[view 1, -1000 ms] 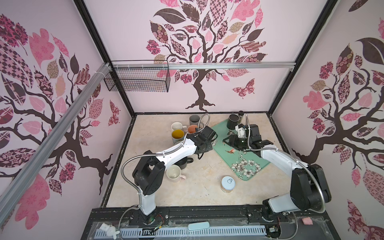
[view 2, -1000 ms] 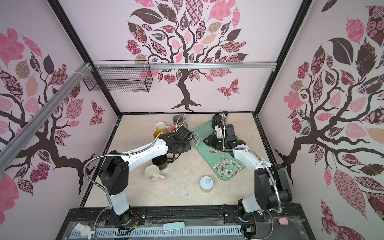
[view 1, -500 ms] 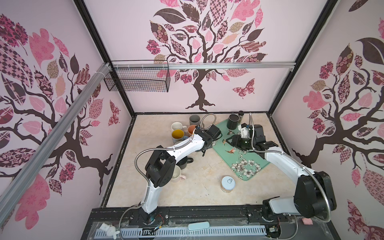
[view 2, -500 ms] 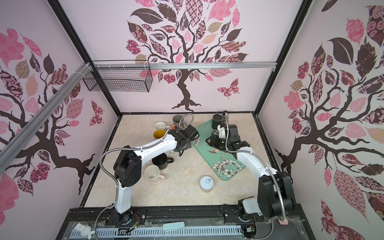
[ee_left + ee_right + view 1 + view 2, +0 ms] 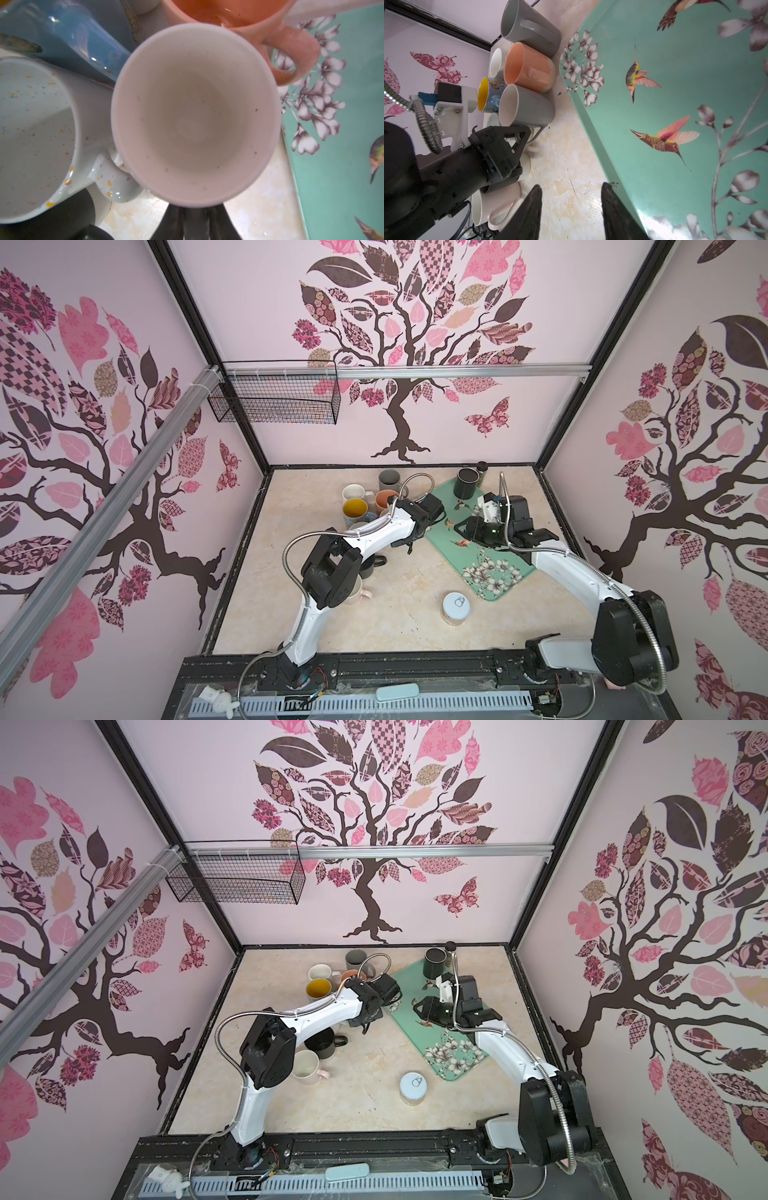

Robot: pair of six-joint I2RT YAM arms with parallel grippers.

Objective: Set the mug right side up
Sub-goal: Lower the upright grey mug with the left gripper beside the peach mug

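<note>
Left gripper [image 5: 196, 225] sits at the handle side of grey mug [image 5: 195, 116]; clamped or let go, cannot tell. Mug upright, mouth up, tray [image 5: 446, 556] at its 3 o'clock. Right gripper [image 5: 572, 186] spread, empty, over the tray's 9 o'clock edge.

A white mug [image 5: 193, 116] fills the middle of the frame, its mouth toward the camera and its inside empty. Close around it stand a speckled mug [image 5: 41, 135], a blue mug [image 5: 68, 39] and a peach mug [image 5: 291, 52]. A teal bird-and-flower tray [image 5: 336, 176] lies beside them on the marbled surface [image 5: 259, 203]. The left tool [image 5: 195, 224] shows dark and blurred just past the white mug's rim.
</note>
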